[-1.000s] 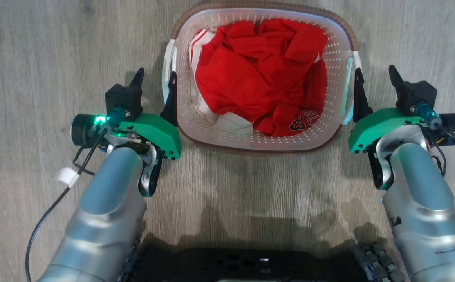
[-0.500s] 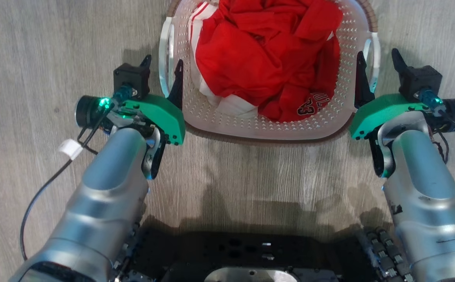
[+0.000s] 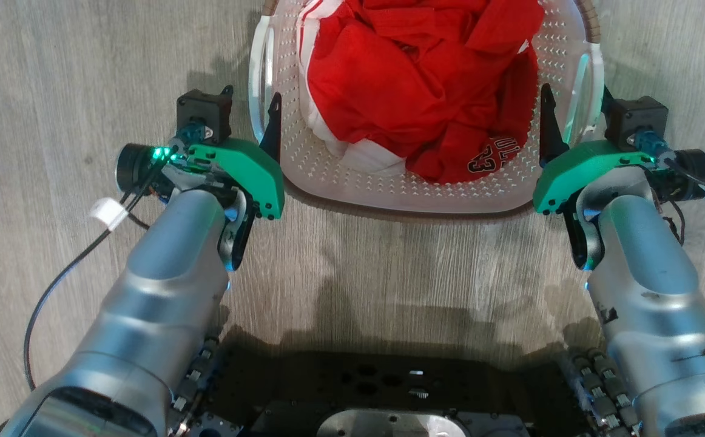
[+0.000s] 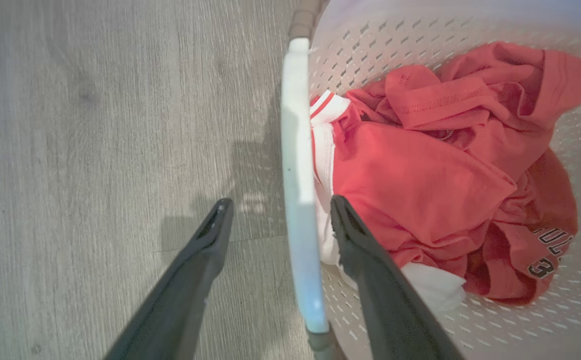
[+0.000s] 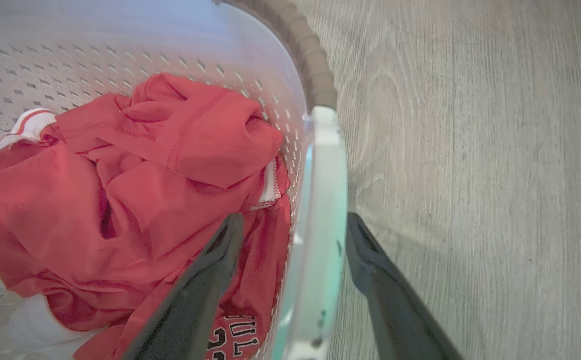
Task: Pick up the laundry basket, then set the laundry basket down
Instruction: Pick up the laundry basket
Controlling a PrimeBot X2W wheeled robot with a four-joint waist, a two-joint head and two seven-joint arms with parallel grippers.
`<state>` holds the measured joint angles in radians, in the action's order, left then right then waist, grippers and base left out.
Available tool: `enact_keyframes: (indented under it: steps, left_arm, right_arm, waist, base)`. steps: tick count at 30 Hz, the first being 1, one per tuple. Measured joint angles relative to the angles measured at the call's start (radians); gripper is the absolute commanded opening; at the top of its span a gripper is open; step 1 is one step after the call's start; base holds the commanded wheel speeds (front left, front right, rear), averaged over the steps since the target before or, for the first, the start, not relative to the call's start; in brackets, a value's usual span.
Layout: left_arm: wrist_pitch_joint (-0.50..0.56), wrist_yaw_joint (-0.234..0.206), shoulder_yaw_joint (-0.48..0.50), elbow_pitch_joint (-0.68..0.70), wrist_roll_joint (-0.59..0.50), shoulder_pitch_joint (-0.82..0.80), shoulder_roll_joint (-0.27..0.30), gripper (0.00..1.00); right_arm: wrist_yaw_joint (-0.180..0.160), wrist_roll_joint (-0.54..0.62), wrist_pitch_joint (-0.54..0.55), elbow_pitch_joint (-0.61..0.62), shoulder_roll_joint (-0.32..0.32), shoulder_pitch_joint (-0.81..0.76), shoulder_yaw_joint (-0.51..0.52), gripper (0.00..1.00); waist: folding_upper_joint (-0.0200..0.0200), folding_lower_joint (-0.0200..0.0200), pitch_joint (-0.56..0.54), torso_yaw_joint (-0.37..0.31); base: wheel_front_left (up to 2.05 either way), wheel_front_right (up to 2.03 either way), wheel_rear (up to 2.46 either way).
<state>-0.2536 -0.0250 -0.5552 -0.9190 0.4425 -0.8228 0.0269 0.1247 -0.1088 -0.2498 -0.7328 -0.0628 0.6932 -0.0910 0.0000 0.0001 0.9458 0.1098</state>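
While the left gripper (image 3: 252,94) and right gripper (image 3: 574,91) are both open and grip nothing, each straddles a side handle of the laundry basket (image 3: 401,195), which sits on the wood floor (image 3: 55,73) between your arms. Close unevenly and a thin handle may slip free, tipping the red clothes (image 3: 419,79). A second ago the right inner finger stood outside its handle; now it reaches inside.
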Motion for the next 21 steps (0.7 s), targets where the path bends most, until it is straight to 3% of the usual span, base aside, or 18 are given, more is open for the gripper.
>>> enact_keyframes:
  steps: [10,11,13,15,16,17,18,19,21]
  left_arm:
    - [0.000,0.013,-0.059,-0.037,0.074,-0.059,-0.001,0.99]
    - [0.000,0.013,-0.065,-0.037,0.079,-0.065,-0.001,0.91]
    - [0.000,0.013,-0.081,-0.037,0.088,-0.073,0.000,0.55]
    - [0.000,0.013,-0.091,-0.038,0.095,-0.080,-0.001,0.39]
    - [0.000,0.016,-0.098,-0.039,0.098,-0.081,-0.001,0.28]
    - [-0.001,0.016,-0.105,-0.042,0.101,-0.082,-0.001,0.14]
    - [-0.003,0.016,-0.110,-0.046,0.108,-0.083,0.000,0.00]
    - [-0.004,0.016,-0.113,-0.047,0.114,-0.083,0.000,0.00]
    - [-0.004,0.016,-0.123,-0.052,0.124,-0.085,-0.001,0.00]
  right_arm:
    - [0.000,-0.007,0.000,-0.048,-0.004,0.038,-0.017,1.00]
    - [0.000,-0.007,0.000,-0.048,-0.004,0.042,-0.019,1.00]
    - [0.000,-0.007,0.000,-0.052,-0.004,0.047,-0.023,0.98]
    - [0.000,-0.007,0.000,-0.058,-0.004,0.050,-0.028,0.78]
    - [0.000,-0.007,0.000,-0.060,-0.004,0.050,-0.030,0.59]
    - [0.000,-0.008,0.000,-0.064,-0.004,0.051,-0.033,0.48]
    - [0.000,-0.012,0.000,-0.069,-0.004,0.054,-0.035,0.43]
    - [0.000,-0.014,0.000,-0.076,-0.005,0.059,-0.035,0.36]
    - [0.000,-0.014,0.000,-0.086,-0.007,0.063,-0.033,0.10]
  waist:
    - [0.0000,0.0000,0.028,-0.005]
    - [0.0000,0.0000,0.031,-0.005]
    - [0.0000,0.0000,0.035,-0.005]
    - [0.0000,0.0000,0.037,-0.004]
    - [0.0000,0.0000,0.037,-0.003]
    - [0.0000,0.0000,0.038,-0.003]
    - [0.0000,0.0000,0.038,-0.003]
    - [0.0000,0.0000,0.038,-0.002]
    - [0.0000,0.0000,0.035,0.000]
  base:
    - [0.00,0.00,0.00]
    - [0.00,0.00,0.00]
    - [0.00,0.00,0.00]
    - [0.00,0.00,0.00]
    - [0.00,0.00,0.00]
    - [0.00,0.00,0.00]
    - [0.00,0.00,0.00]
    - [0.00,0.00,0.00]
    - [0.00,0.00,0.00]
